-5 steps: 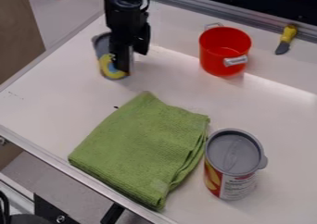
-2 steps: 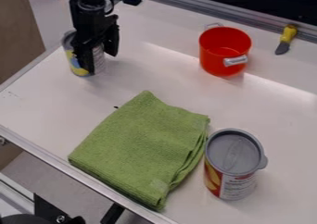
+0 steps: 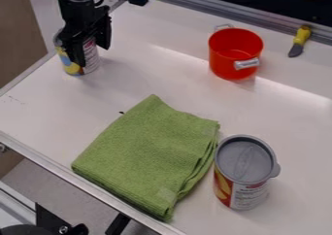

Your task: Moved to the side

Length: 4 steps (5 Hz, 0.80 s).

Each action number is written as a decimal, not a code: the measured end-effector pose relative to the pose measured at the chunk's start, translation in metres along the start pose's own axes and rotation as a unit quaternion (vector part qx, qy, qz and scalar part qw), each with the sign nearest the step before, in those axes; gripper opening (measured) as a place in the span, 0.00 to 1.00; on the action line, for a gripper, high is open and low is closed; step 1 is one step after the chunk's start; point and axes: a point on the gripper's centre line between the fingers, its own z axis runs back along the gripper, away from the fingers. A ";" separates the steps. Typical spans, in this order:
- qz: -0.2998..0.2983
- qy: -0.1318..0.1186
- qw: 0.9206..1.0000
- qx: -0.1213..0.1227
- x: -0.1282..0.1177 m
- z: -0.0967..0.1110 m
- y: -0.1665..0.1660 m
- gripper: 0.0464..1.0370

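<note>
White tabletop (image 3: 45, 112): near its edge, the tool (image 3: 91, 55) grips a can (image 3: 69, 68)

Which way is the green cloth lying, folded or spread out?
Folded: the green cloth lies as a thick pad, with several layered edges showing along its right side.

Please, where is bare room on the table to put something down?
Bare room: between the cloth and the red pot, and below the knife, down to the lidded can. Crowded: around the gripper and held can, and where cloth meets lidded can.
</note>
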 end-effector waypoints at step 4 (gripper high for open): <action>-0.285 0.098 0.952 -0.046 -0.105 0.046 -0.006 0.96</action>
